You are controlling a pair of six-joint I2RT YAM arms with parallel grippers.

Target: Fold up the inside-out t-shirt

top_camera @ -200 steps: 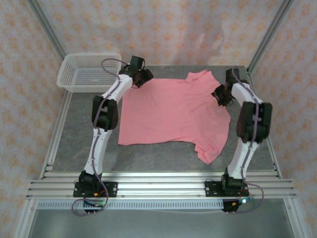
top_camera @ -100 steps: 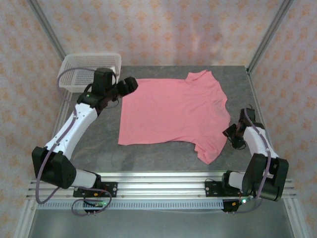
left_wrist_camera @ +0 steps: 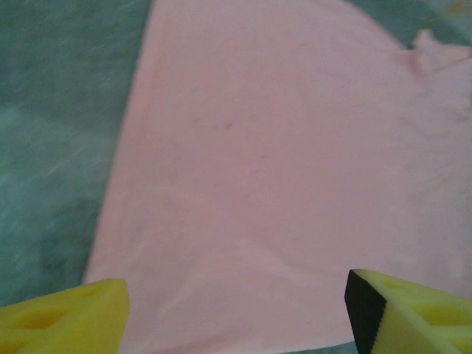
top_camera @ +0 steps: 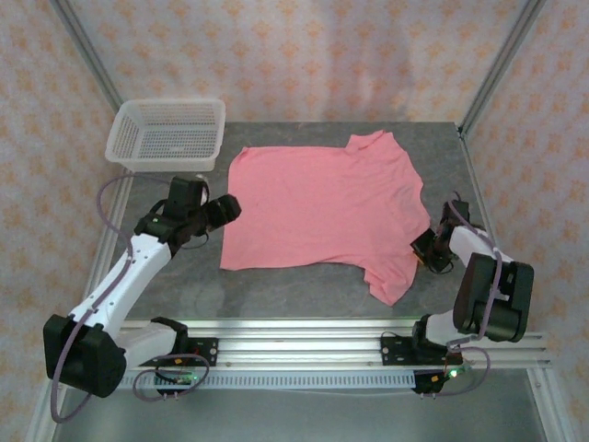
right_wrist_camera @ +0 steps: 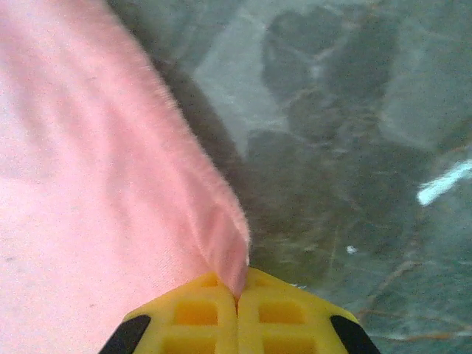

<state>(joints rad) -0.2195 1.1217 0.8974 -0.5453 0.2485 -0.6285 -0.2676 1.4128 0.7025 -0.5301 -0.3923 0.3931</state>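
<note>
The inside-out t-shirt [top_camera: 322, 207] lies spread flat and pink on the grey table [top_camera: 304, 285], and I place everything else by it. One flap of it, a sleeve as far as I can tell, juts toward me at its near right corner.

My left pincer [top_camera: 225, 210] sits just off the shirt's left edge, about halfway along it, and points in across the cloth. Its 2 yellow fingers [left_wrist_camera: 66, 317] stand wide apart with nothing between them. In my left wrist view the shirt [left_wrist_camera: 280, 184] stretches away smooth beyond them, with bare table along its left side.

My right pincer [top_camera: 425, 250] is at the shirt's right edge, just above that jutting flap. It is closed tight. In my right wrist view the 2 fingers meet at [right_wrist_camera: 237, 295] with a thin raised fold of the shirt's edge [right_wrist_camera: 221, 236] pinched in the seam between them.

A white mesh basket [top_camera: 166, 133] stands beyond the shirt's far left corner, apart from the cloth.
</note>
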